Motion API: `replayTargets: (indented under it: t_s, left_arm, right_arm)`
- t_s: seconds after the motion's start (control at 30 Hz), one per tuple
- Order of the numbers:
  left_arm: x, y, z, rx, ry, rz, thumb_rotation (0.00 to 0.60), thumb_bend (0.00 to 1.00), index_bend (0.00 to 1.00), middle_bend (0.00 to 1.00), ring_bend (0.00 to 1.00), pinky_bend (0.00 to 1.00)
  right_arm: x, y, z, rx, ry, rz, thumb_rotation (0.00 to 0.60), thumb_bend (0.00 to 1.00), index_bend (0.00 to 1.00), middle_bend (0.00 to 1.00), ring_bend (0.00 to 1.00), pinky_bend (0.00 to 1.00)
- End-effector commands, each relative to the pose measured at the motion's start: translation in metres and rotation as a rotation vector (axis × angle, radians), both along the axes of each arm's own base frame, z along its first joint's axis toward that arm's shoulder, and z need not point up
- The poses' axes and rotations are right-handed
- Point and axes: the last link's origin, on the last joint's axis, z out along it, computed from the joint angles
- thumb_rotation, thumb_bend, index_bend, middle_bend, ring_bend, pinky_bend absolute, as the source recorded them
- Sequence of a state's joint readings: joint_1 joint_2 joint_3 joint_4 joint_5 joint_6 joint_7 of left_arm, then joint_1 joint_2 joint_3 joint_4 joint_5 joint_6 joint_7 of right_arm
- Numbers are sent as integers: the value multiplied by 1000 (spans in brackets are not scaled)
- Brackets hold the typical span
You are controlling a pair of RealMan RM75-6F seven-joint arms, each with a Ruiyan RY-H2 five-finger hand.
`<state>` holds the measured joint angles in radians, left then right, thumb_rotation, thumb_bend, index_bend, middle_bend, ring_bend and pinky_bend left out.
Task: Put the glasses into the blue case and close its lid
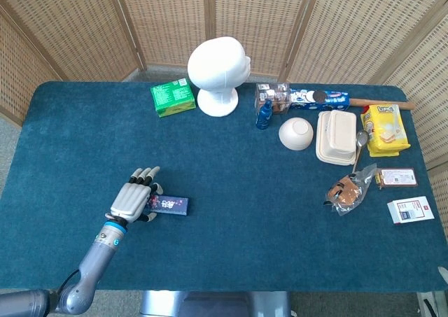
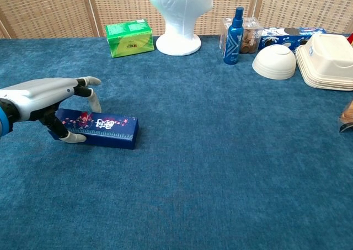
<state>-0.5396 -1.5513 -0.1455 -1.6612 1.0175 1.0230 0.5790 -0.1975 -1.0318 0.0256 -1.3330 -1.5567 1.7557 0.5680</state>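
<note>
The blue case (image 1: 170, 205) with a flower pattern lies shut and flat on the teal table (image 1: 231, 191), front left. In the chest view the blue case (image 2: 105, 129) shows its long side. My left hand (image 1: 134, 194) grips its left end; the left hand (image 2: 49, 95) arches over the lid with fingers (image 2: 88, 90) on the far side and the thumb at the near side. No glasses show in either view. A bit of my right hand appears at the head view's right edge.
A white mannequin head (image 1: 218, 72) and a green box (image 1: 172, 97) stand at the back. A blue spray bottle (image 1: 264, 114), white bowl (image 1: 296, 133), takeaway box (image 1: 337, 137) and snack packets (image 1: 383, 128) fill the back right.
</note>
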Motion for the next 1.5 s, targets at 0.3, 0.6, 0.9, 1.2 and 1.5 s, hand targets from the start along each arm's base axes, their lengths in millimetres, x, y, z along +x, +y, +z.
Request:
replayTargets:
  t_s: [0.3, 0.6, 0.9, 1.2, 1.5]
  left_arm:
    - [2, -9, 12, -18, -10, -17, 600, 219, 0, 0, 0, 0]
    - [-11, -38, 58, 48, -108, -19, 600, 218, 2, 0, 0, 0]
    - [-56, -89, 119, 207, -180, 27, 599, 219, 64, 0, 0, 0]
    - [-102, -146, 159, 389, -136, 98, 600, 219, 105, 4, 0, 0]
    - [-140, -190, 178, 456, -65, 210, 600, 219, 125, 4, 0, 0]
  right_arm:
    - [4, -3, 1, -13, 3, 7, 306, 197, 0, 121, 0, 187]
    - [13, -17, -1, -30, 31, 24, 307, 202, 0, 120, 0, 181]
    - [22, -44, -21, -1, 100, 18, 456, 230, 0, 118, 0, 166]
    - [33, -68, -46, 55, 199, 20, 499, 244, 0, 118, 0, 153]
    - [43, -82, -65, 97, 244, 6, 522, 245, 0, 118, 0, 152]
